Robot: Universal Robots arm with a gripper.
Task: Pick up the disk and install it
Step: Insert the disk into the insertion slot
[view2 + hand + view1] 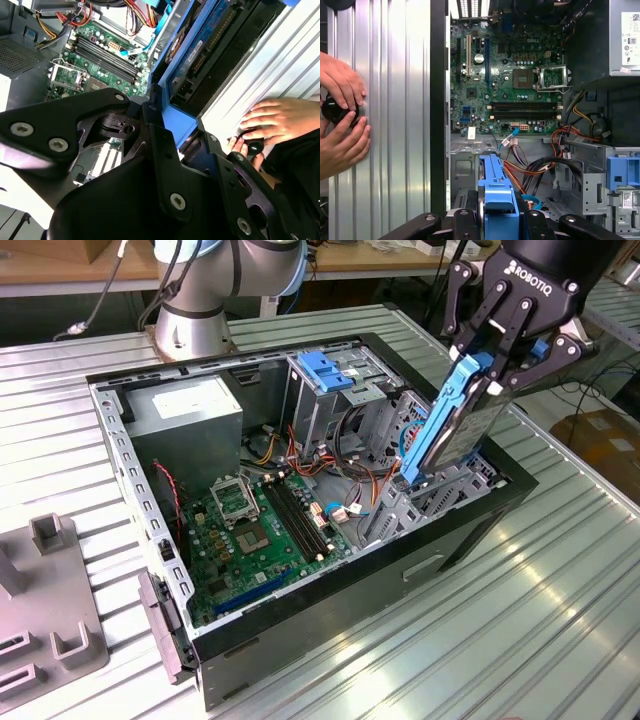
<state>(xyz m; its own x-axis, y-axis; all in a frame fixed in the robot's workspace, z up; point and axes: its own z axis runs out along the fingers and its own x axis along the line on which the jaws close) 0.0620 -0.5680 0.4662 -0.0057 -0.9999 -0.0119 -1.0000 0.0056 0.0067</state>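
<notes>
Over the ribbed table's (560, 640) open computer case (330, 598), your gripper (505, 362) clamps the disk (455, 435) tilted edge-down, seemingly to line it up with the drive bay (462, 483).

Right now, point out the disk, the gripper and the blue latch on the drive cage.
disk (438, 425), exterior view, on its blue carrier edge.
gripper (503, 362), exterior view, midway between the fingertips, shut on the disk's upper end.
blue latch (325, 370), exterior view, on its top face.

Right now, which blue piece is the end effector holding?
The frame on the disk, clamped in the end effector; the blue latch atop the cage sits untouched.
</notes>
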